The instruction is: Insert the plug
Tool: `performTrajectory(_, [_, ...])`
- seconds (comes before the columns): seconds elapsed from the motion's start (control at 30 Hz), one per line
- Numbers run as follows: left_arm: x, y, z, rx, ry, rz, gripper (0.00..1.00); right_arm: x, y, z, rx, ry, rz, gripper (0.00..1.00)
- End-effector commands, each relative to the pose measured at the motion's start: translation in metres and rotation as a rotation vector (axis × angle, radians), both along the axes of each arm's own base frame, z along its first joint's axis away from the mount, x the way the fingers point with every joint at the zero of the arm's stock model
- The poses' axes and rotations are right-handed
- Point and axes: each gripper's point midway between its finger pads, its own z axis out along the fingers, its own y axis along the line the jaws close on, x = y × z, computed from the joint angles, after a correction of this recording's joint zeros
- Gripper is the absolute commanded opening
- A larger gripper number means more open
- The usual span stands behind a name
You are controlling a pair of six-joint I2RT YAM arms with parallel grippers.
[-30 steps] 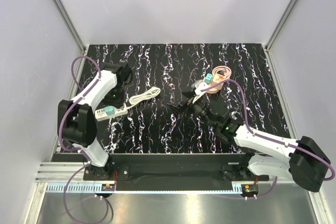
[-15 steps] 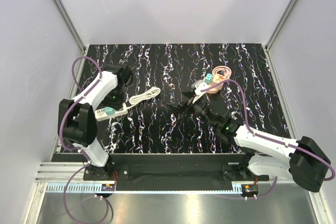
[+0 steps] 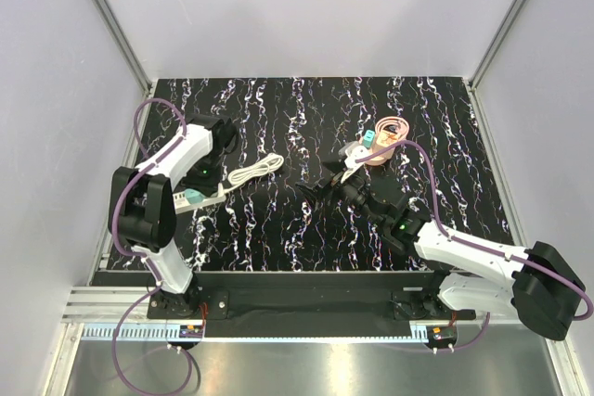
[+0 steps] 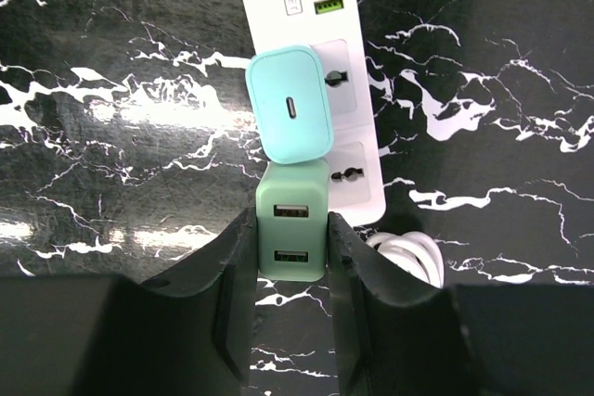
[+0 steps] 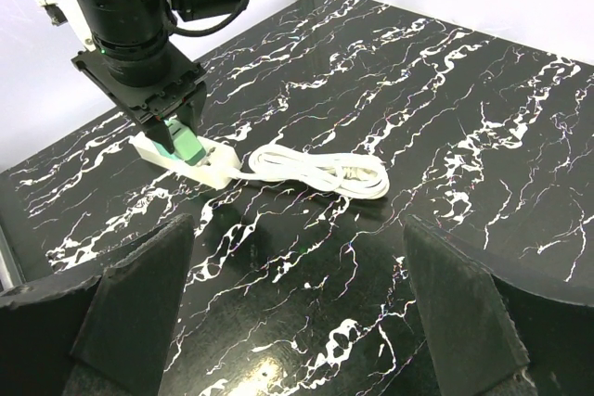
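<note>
The white power strip (image 4: 360, 132) lies at the table's left (image 3: 212, 194). The teal plug (image 4: 290, 104) sits tilted on the strip, beside a socket, and shows in the top view (image 3: 191, 197). My left gripper (image 4: 290, 234) stands over the strip's cable end (image 5: 172, 122). It is shut on a brighter green cube (image 4: 293, 215) with two USB ports, and both fingers touch its sides. The cube's lower end is at the strip (image 5: 187, 148); I cannot tell whether it is seated. My right gripper (image 5: 297, 266) is open and empty, mid-table (image 3: 320, 188), well apart from the strip.
The strip's white cable (image 3: 255, 171) lies coiled to its right (image 5: 320, 169). A coiled pink cable (image 3: 390, 141) with a small teal block (image 3: 368, 140) and a peach-pink block lies at the back right. Grey walls enclose the black marbled table.
My left arm has moved only slightly, and its gripper still stands over the strip's cable end. The right arm has not moved.
</note>
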Motion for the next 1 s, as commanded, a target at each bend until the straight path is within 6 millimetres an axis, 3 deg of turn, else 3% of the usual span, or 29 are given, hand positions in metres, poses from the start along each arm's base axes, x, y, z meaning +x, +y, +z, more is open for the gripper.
performTrajectory(0.0, [-0.031, 0.017, 0.013, 0.105, 0.085, 0.135, 0.0, 0.001, -0.004, 0.014, 0.025, -0.04, -0.021, 1.0])
performTrajectory(0.97, [-0.021, 0.005, 0.01, 0.056, 0.05, 0.183, 0.0, 0.001, -0.004, 0.009, 0.025, -0.038, -0.021, 1.0])
